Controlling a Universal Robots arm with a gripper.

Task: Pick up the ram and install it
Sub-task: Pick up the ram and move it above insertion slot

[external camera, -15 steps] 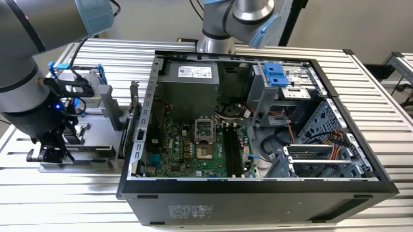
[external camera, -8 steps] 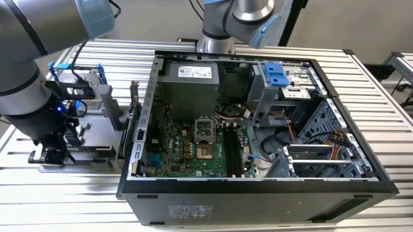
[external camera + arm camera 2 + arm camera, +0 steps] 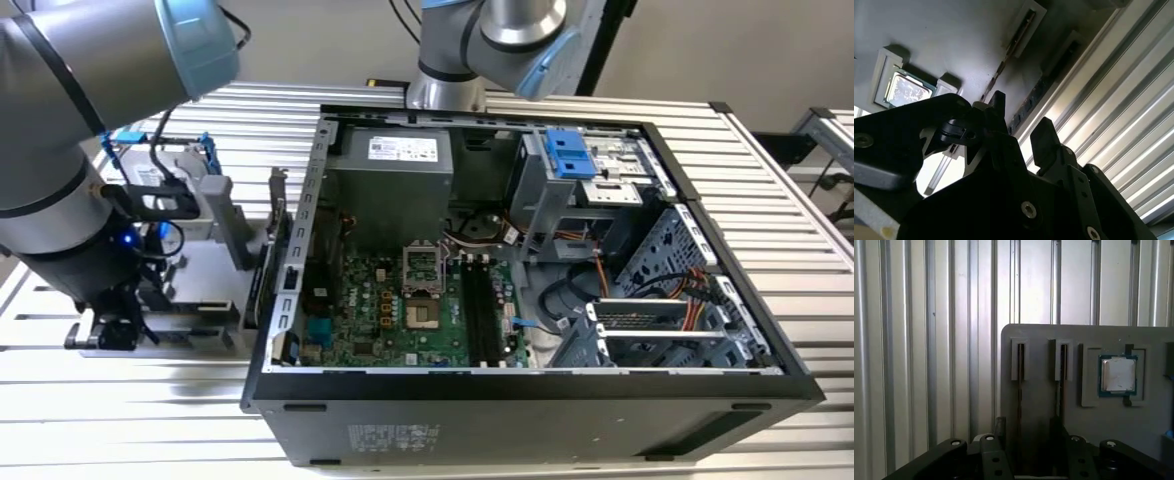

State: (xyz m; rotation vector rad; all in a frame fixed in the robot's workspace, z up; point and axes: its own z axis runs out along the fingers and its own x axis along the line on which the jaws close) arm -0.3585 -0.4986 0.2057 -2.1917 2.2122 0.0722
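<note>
Gripper (image 3: 1026, 424): fingers spread, one on each side of the ram.
Ram (image 3: 1019, 390): on edge in a gray holder (image 3: 1039, 405), between the fingers.
First wrist view: second stick (image 3: 1059, 390) just beside; processor chip (image 3: 1117, 374) beyond.
Exterior view: open computer case (image 3: 534, 410), well apart.

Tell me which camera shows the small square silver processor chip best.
First wrist view: the small square silver processor chip faces the camera squarely. The second wrist view catches it slanted; in the exterior view I cannot make it out.
</note>
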